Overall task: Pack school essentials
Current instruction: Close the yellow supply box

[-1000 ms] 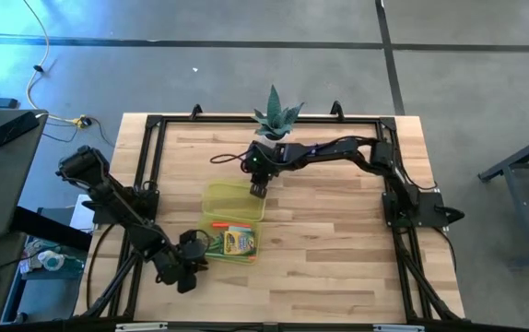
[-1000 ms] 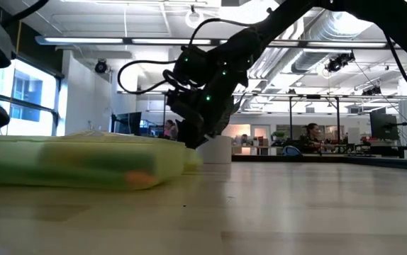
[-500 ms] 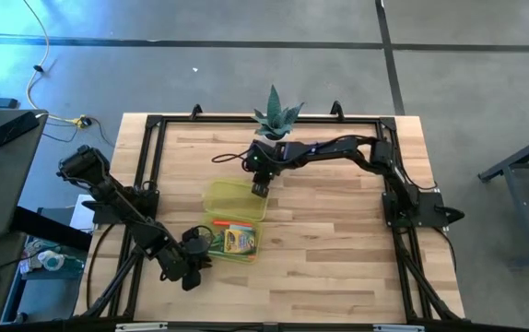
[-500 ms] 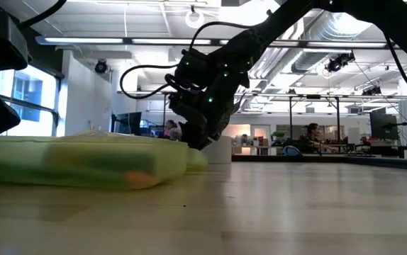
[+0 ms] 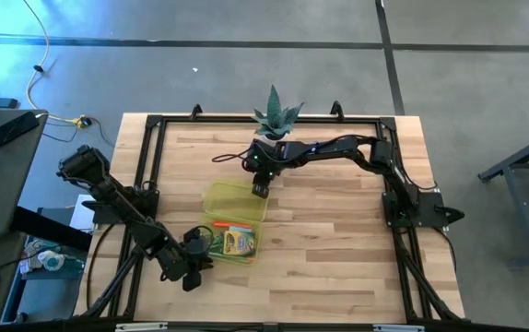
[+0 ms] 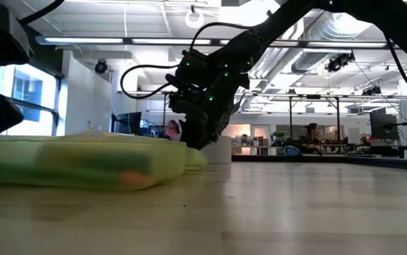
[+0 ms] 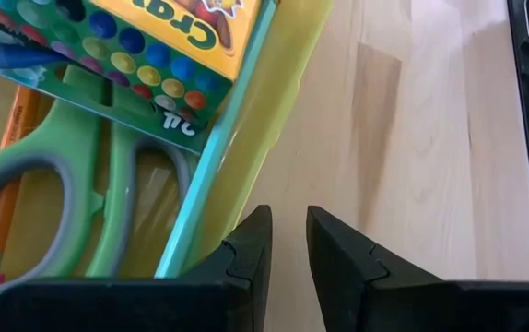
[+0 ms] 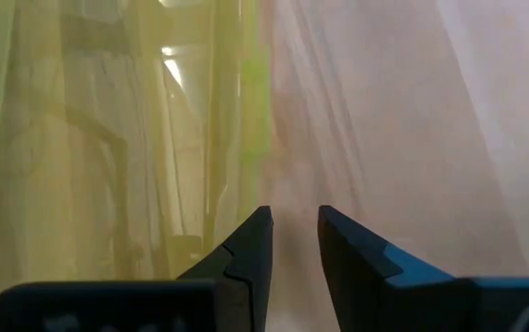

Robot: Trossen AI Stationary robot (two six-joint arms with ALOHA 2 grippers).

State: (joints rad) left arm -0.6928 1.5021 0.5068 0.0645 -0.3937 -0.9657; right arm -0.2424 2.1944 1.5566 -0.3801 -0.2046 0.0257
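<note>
Translucent yellow-green plastic forms the case (image 5: 235, 214), which lies open near the middle of the wooden table (image 5: 338, 249), toward the left and front edges. One half holds the school essentials: the crayon box (image 7: 168, 32), the green-handled scissors (image 7: 89, 198) and an orange pencil (image 7: 2, 198), packed side by side.

The plastic is judged thin, light and flexible, likely slippery between narrow fingers; a rim or lid edge is judged the sensible place to be taken. The loaded half is judged heavier and less likely to slide.

The right gripper (image 5: 260, 188) is seen at the far rim of the empty half, which lies toward the plant (image 5: 276, 114) at the back edge. In the right wrist view its fingers (image 8: 246, 251) are nearly closed, a narrow gap between them; whether the thin plastic is pinched cannot be told.

The left gripper (image 7: 283, 244) is placed at the case's front-left corner, fingers almost together, nothing seen held; contact with the rim cannot be confirmed.
</note>
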